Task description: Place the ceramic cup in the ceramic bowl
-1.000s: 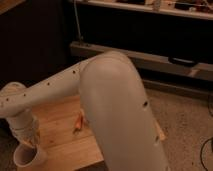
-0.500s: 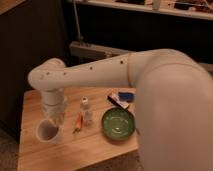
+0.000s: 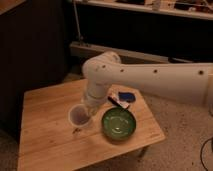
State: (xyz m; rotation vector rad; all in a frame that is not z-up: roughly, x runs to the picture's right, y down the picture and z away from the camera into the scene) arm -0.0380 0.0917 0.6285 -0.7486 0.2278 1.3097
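One plain white handleless ceramic cup (image 3: 79, 116) was in view, mouth up and showing a pale lavender inside, held just left of the single round glossy green ceramic bowl (image 3: 119, 124) and not inside it. The cup hung well above the light wooden table (image 3: 45, 107). The white arm (image 3: 150, 75) reached in from the right and bent down at its elbow, bringing the gripper (image 3: 90, 111) to the cup's right rim, closed on it. The cup was held there. The task seemed roughly midway: the cup was beside the bowl, the bowl lay empty with its paler shiny centre exposed, and what remained was to carry the cup the short way right over the rim, lower it and let go. Counted, there was one cup, one bowl, one table and one flat blue and white packet (image 3: 123, 98) lying behind the bowl; a small dark speck lay on the boards near the cup's base, too small to name
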